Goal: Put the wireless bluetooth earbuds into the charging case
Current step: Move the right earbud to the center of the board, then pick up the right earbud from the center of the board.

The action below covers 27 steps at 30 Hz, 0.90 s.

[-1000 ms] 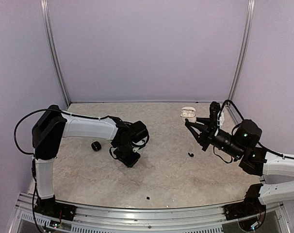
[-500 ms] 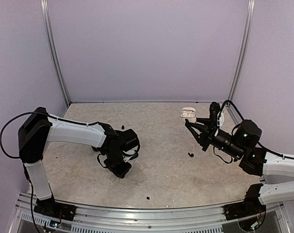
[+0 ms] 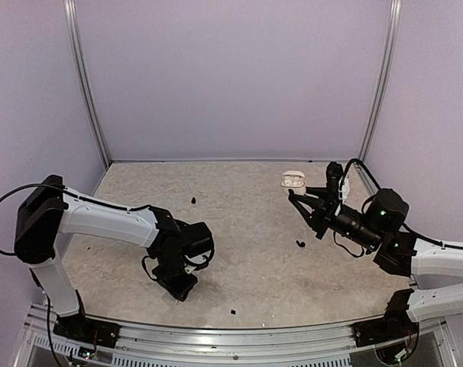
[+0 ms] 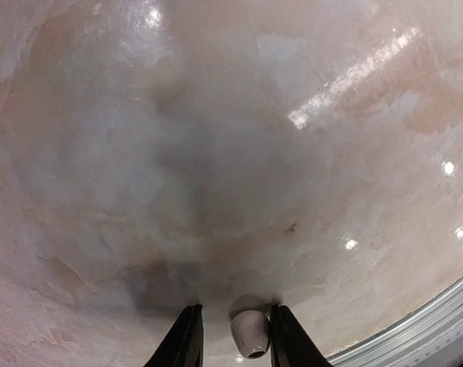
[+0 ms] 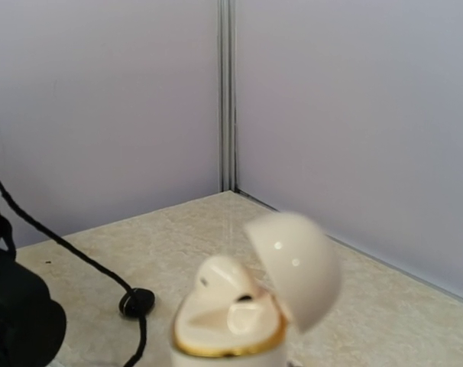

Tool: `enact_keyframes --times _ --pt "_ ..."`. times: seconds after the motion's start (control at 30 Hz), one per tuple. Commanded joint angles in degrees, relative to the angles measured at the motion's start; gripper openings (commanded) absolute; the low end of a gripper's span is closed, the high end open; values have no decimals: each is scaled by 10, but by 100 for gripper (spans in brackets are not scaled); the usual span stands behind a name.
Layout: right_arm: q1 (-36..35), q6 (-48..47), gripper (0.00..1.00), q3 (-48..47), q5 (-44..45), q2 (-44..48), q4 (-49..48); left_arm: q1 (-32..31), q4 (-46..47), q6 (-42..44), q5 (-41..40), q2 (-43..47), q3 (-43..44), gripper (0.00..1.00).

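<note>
While near the tabletop (image 4: 216,138), white earbud (image 4: 249,335) between fingers (image 4: 184,344) of left tool (image 4: 236,312).

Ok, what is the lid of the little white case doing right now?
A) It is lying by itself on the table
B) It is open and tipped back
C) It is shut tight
B: in the right wrist view the white case has its lid swung up and back, still joined on, with a white earbud showing inside.

Overhead rear view, left wrist close to table (image 3: 254,245), right wrist level
</note>
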<state>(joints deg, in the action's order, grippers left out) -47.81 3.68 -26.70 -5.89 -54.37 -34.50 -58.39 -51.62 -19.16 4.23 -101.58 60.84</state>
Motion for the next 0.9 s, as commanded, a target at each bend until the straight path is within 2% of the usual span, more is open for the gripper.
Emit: enact_keyframes --times 0.0,0.13,0.57,0.73,0.87 --pt "8 -5 0 1 -3 5 -17 -6 -47 3 -23 -31 25 33" --pt "8 -5 0 6 2 14 -13 -8 -54 11 -26 -45 36 32" --pt "9 -8 0 4 2 14 -13 -7 -46 4 -31 -34 56 16" --pt "9 -10 0 2 0 15 -13 16 -12 -4 -68 7 91 10" --pt "9 -16 0 -4 -6 10 -18 16 65 11 -101 78 132 9"
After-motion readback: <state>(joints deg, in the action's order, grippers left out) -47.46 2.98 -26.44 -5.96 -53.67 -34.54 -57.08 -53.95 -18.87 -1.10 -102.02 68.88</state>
